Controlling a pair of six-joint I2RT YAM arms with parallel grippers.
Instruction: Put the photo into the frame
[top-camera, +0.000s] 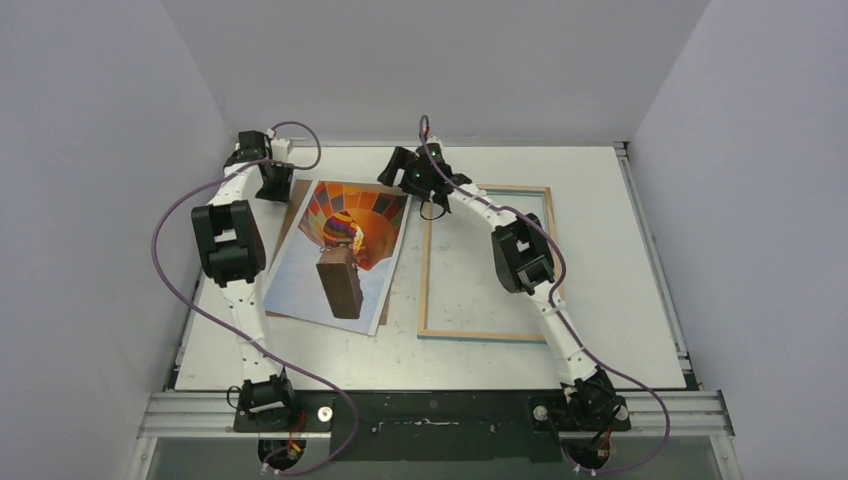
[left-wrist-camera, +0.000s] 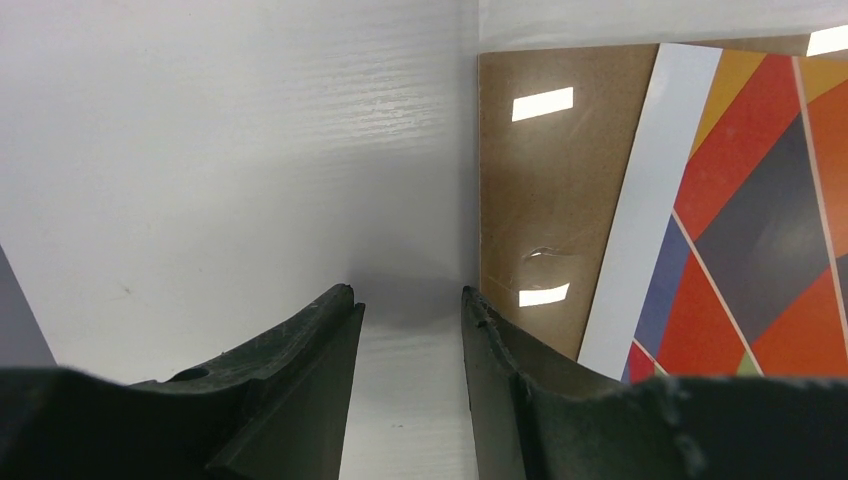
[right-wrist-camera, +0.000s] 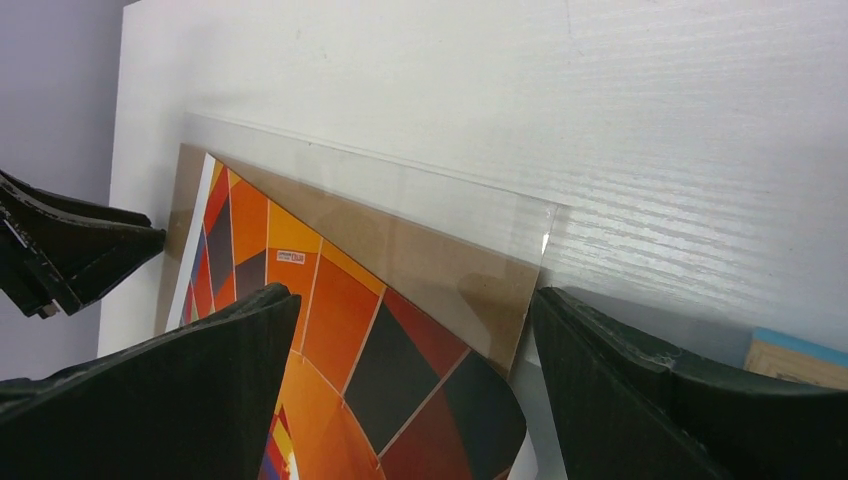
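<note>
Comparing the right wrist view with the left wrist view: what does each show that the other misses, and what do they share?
Only the right wrist view: a corner of the frame at lower right, and the left gripper seen from outside, beyond the open right gripper. Only the left wrist view: bright light reflections on the board, and bare table between the left gripper's parted fingers. Both: the photo, the brown backing board beneath it, a clear sheet reaching past the board, and the white table.

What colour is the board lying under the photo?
The board is plain brown; the left wrist view shows it best.
</note>
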